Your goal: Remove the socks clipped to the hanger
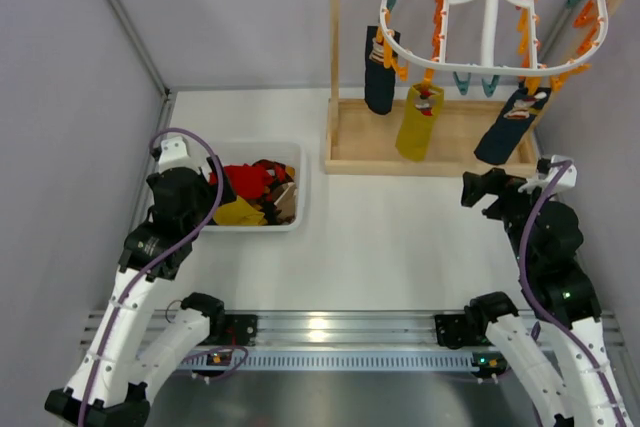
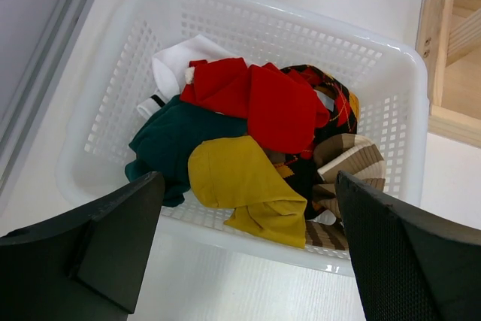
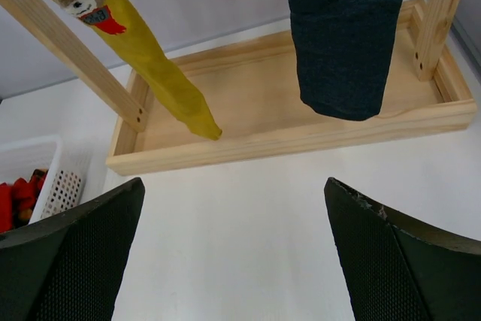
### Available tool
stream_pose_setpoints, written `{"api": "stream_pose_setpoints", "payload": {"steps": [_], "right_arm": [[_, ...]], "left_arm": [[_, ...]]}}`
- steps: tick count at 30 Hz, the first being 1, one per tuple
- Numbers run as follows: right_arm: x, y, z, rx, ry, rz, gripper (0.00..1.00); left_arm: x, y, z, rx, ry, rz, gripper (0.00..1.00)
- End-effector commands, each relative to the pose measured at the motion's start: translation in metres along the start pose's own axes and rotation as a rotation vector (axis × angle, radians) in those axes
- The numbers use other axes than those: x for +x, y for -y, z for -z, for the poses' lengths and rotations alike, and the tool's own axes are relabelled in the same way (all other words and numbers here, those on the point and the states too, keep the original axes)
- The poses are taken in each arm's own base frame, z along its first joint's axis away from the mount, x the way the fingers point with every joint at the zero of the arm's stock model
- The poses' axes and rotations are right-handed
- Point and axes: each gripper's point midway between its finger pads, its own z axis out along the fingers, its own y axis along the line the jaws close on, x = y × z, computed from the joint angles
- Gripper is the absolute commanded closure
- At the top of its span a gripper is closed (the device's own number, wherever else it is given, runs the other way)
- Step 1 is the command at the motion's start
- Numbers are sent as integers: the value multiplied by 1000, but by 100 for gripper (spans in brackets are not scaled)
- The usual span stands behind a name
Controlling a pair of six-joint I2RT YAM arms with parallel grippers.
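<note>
On the white hanger [image 1: 489,9], which hooks over the top bar of the wooden rack [image 1: 334,47], all three socks are clipped and hang freely: one patterned navy sock [image 1: 380,75] on the left, the mustard sock [image 1: 419,125] in the middle, and the other patterned navy sock [image 1: 508,127] on the right. Their toes hang over the rack's base tray, but whether any of them touch it cannot be told. No sock has been removed yet, so the step in hand is judged to be the approach to the first one. The right end effector [image 3: 233,195] is the natural choice. Its fingers are spread wide and hold nothing, and it is held well above the bench [image 1: 400,237], just in front of the tray, looking up at the toe of the right-hand navy sock. To do this well, it should rise and centre the sock's body between the fingers, well below the orange clip. It should then pinch the fabric firmly and draw straight down along the sock's length, so the clip lets go without tilting or swinging the frame. A sideways tug would probably set the hanger rocking on its hook and could knock the neighbouring mustard sock. The left end effector [image 2: 248,212] is also spread and empty. It hovers over the white basket [image 2: 391,58] of mixed clothes, well apart from the rack.
</note>
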Motion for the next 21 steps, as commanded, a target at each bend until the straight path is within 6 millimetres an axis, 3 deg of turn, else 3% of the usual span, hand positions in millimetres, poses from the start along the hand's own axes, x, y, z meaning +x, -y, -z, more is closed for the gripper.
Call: {"api": "stream_pose_setpoints", "payload": {"steps": [1, 5, 7, 10, 13, 14, 15, 16, 18, 21], "right_arm": [[-12, 3, -6, 33, 54, -43, 1], [-9, 17, -8, 93, 113, -85, 1], [-16, 11, -8, 52, 167, -96, 1], [0, 2, -22, 5, 121, -91, 1], [20, -20, -47, -89, 20, -65, 1], [16, -29, -54, -130, 31, -58, 1], [32, -40, -66, -180, -33, -49, 1], [35, -47, -74, -208, -48, -50, 1], [42, -78, -90, -376, -61, -17, 1], [50, -85, -119, -414, -48, 49, 0]], "left_arm": [[-19, 6, 2, 17, 57, 25, 1], [-20, 8, 2, 26, 55, 27, 1], [-20, 10, 2, 34, 52, 27, 2], [-18, 10, 3, 37, 53, 29, 1], [-16, 13, 3, 58, 43, 31, 1], [-14, 15, 2, 65, 36, 29, 1], [-13, 17, 2, 74, 35, 28, 2], [-12, 20, 2, 94, 26, 25, 1], [-9, 26, 1, 128, 12, 15, 1], [-3, 34, -1, 168, -15, 0, 1]]}}
